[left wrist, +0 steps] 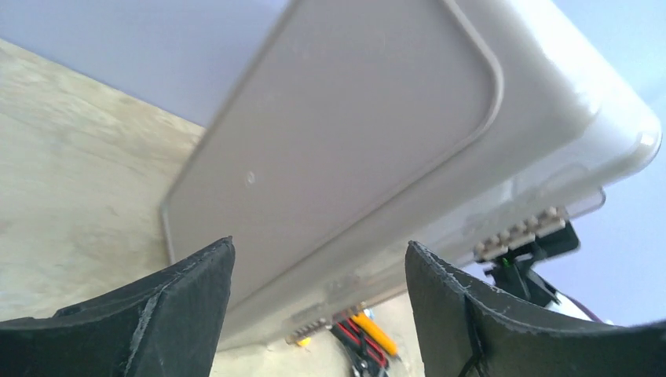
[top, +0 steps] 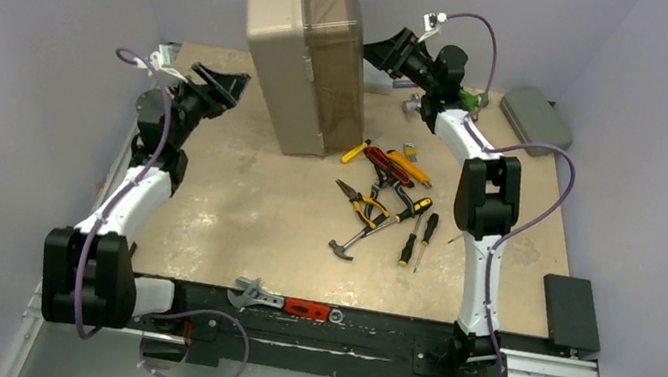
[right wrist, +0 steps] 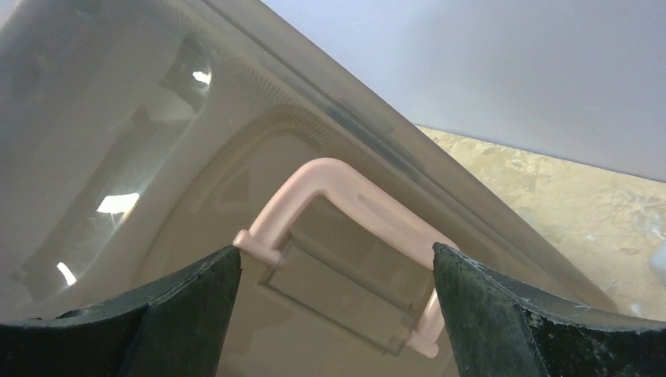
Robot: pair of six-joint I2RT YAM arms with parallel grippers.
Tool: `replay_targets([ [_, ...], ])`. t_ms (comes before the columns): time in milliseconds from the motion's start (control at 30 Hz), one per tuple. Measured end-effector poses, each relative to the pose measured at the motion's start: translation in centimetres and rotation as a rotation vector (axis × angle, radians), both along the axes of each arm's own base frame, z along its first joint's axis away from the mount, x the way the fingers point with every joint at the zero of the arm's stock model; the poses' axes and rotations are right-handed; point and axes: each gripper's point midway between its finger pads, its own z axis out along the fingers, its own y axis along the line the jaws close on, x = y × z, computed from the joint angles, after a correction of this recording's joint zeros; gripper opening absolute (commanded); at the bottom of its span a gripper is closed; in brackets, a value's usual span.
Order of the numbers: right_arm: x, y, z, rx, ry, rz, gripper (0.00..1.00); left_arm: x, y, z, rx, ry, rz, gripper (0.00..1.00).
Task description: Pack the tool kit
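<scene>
One toolbox [top: 306,53] stands tilted on end between the left gripper [top: 228,83] and right gripper [top: 379,54], both spread wide and holding nothing; only the left wrist shows its plain underside, only the right wrist its single pink handle [right wrist: 345,204], and the overhead view shows one heap of hand tools [top: 384,201] lying nearer the bases than the right gripper.

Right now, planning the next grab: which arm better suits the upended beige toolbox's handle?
Right. The right claw frames the pale pink handle; the left claw faces the blank base of the beige plastic toolbox.
</scene>
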Motion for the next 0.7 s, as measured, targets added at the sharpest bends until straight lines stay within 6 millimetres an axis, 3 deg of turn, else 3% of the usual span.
replay_targets([
  [100,-0.2,0.5,0.4,-0.007,0.018,0.014,0.91,-0.3,1.6,2.3,0.04,0.017,0.077,0.79],
  [300,-0.1,0.6,2.8,-0.013,0.003,0.012,0.91,-1.3,3.0,5.4,0.107,0.064,0.157,0.85],
  [567,0.2,0.7,2.1,-0.024,0.049,0.007,0.9,0.0,2.9,16.3,0.142,-0.04,0.142,0.94],
  [633,0.1,0.7,2.4,-0.027,0.054,0.007,0.9,0.8,2.5,17.4,0.14,-0.049,0.116,0.95],
  [700,0.1,0.8,2.5,-0.036,0.059,0.007,0.9,1.9,2.0,17.0,0.131,-0.032,0.084,0.95],
])
